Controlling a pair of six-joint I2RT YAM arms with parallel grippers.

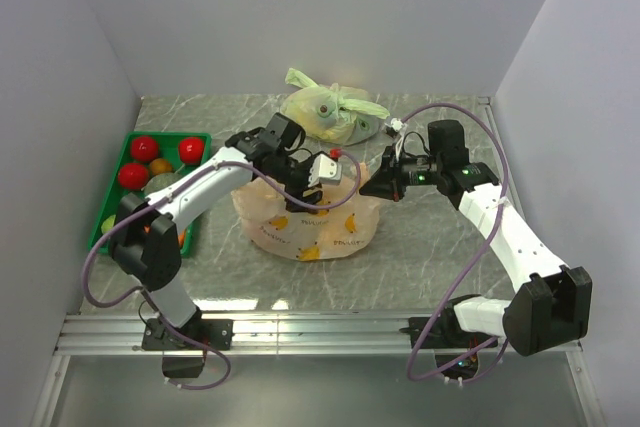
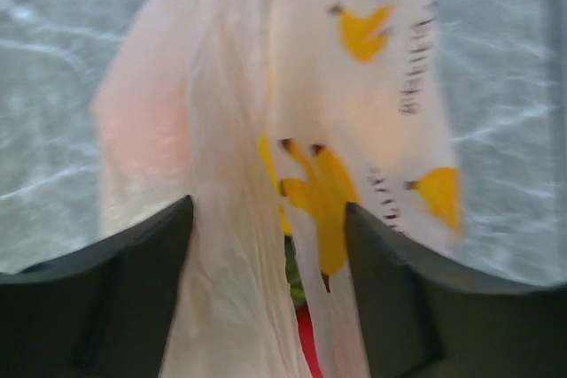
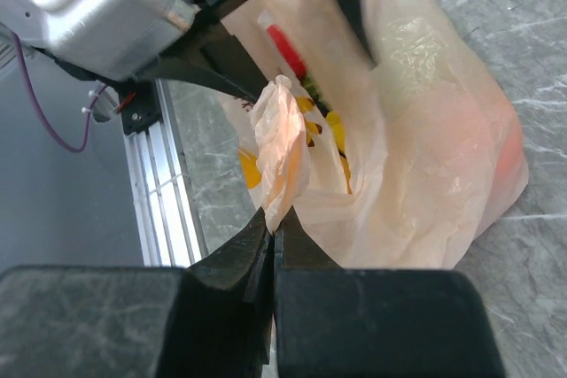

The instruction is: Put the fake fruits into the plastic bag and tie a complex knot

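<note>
The peach-orange plastic bag [image 1: 305,222] with banana prints lies at mid-table, with fake fruits inside it. A red and a green fruit [image 2: 301,307] show through its mouth. My left gripper [image 1: 320,173] hangs over the bag's top, jaws open, with loose folds of the bag [image 2: 239,245] between its fingers [image 2: 133,298]. To the right, my right gripper [image 1: 375,185] is shut on a twisted bag handle [image 3: 282,148], pinching its end at the fingertips [image 3: 274,219]. More fruits, red [image 1: 143,146] and orange [image 1: 160,166], sit in the green tray. The knot does not show in any view.
The green tray [image 1: 122,152] lies along the left wall. A knotted pale green bag [image 1: 330,112] sits at the back centre. White walls close in the left, back and right. An aluminium rail [image 1: 320,327] runs along the near edge by the arm bases.
</note>
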